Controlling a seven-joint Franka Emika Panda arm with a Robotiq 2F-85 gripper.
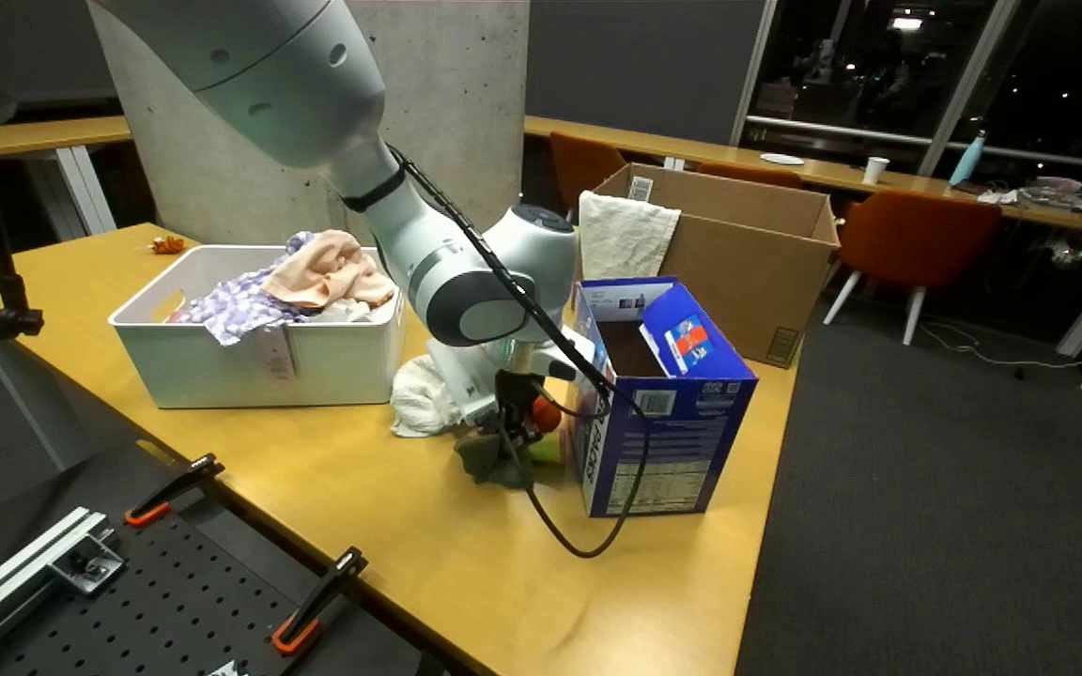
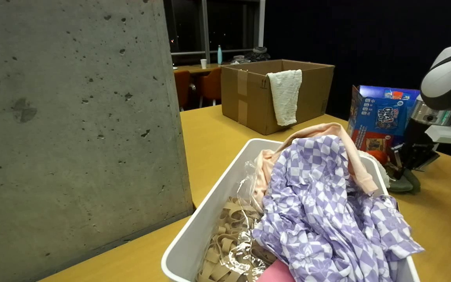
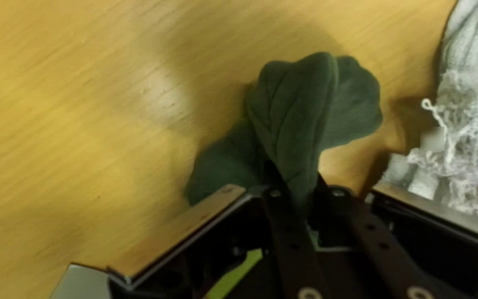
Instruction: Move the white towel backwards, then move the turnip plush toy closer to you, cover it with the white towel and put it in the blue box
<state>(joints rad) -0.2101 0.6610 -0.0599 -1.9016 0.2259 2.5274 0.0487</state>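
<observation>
The turnip plush toy shows its dark green leaves (image 1: 487,460) on the table in both exterior views and in the wrist view (image 3: 297,104). My gripper (image 3: 299,189) points down and is shut on one leaf, which stands up between the fingers. The toy's body is mostly hidden behind the gripper; I cannot tell whether the orange-red part (image 1: 546,414) beside it belongs to it. The white towel (image 1: 421,399) lies bunched beside the gripper, and its frayed edge shows in the wrist view (image 3: 471,124). The blue box (image 1: 663,451) stands open-topped beside the gripper.
A white bin (image 1: 269,371) with purple checked and peach cloths stands beside the towel. A large cardboard box (image 1: 729,272) with a white cloth (image 1: 626,235) over its rim stands behind the blue box. A black cable (image 1: 635,469) loops down from the arm in front of the blue box.
</observation>
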